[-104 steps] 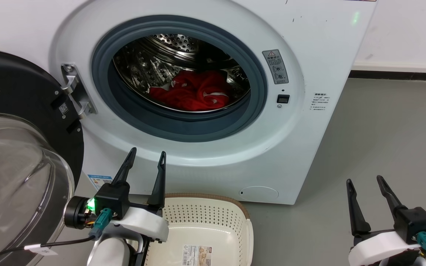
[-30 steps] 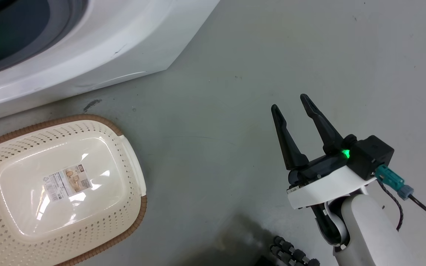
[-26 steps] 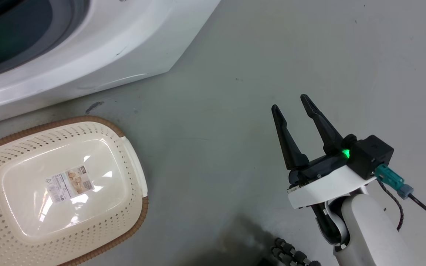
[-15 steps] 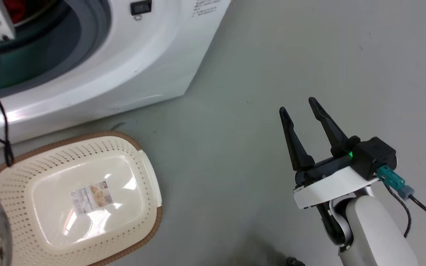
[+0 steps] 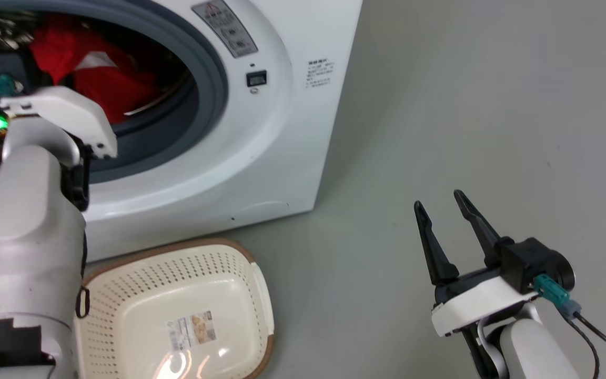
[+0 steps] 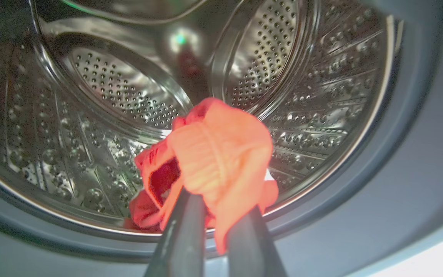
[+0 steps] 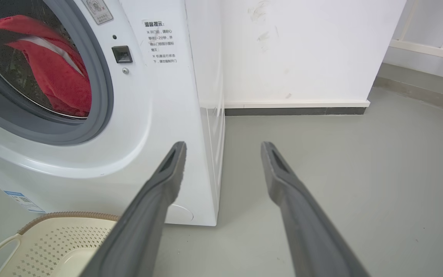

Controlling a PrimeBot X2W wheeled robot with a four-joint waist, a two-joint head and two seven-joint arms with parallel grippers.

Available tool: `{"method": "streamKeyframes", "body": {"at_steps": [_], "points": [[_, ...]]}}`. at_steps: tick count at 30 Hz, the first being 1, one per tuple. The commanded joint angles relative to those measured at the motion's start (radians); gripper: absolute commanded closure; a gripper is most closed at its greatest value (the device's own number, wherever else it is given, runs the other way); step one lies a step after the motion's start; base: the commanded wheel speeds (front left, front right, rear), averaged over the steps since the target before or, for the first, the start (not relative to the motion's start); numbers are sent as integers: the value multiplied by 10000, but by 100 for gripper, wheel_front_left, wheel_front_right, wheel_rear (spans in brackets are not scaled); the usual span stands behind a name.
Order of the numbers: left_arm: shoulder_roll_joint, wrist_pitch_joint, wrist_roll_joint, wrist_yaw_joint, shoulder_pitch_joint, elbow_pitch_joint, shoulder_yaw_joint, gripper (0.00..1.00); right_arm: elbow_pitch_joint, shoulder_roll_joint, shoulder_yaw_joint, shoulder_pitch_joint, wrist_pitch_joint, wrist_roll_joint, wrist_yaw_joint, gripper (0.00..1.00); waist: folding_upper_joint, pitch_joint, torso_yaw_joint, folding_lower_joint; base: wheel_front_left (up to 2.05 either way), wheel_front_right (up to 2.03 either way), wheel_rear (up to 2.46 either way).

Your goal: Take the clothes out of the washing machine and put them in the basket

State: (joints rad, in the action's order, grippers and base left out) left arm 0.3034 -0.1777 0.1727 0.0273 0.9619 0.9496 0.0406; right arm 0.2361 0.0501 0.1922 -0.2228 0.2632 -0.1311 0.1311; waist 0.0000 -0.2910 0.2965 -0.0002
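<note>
The bright red soft fabric clothes [image 6: 221, 146] hung bunched inside the white front-loading washing machine's [image 5: 287, 137] steel drum [image 6: 121, 88], pinched by the left gripper's [image 6: 221, 207] closed fingers (extraction apparently underway). Next they needed drawing out over the cream perforated plastic basket [image 5: 177, 263] below; the right gripper [image 5: 438, 200] idled, fingers spread.

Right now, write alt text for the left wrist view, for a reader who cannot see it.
The left pincer grips a bunch of bright red clothes, held up at the mouth of the washing machine. Behind them curves the perforated steel drum, and more red fabric trails down toward the drum's lower edge.
</note>
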Motion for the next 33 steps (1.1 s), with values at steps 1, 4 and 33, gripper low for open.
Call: {"method": "streamKeyframes", "body": {"at_steps": [1,4,33], "points": [[-72,-254,15,28,-287,-44,50,100,60,1,-66,221,12,81,-7,0,0,773,-500,2,0,0,0],[-224,-617,159,89,-711,-269,14,100,28,-1,-159,458,-82,152,-7,0,0,1180,-678,2,0,0,0],[-1598,157,536,-735,-7850,-9906,358,100,-934,-1,-602,1765,-870,355,-5,0,0,2056,-2283,2,0,0,0]]}}
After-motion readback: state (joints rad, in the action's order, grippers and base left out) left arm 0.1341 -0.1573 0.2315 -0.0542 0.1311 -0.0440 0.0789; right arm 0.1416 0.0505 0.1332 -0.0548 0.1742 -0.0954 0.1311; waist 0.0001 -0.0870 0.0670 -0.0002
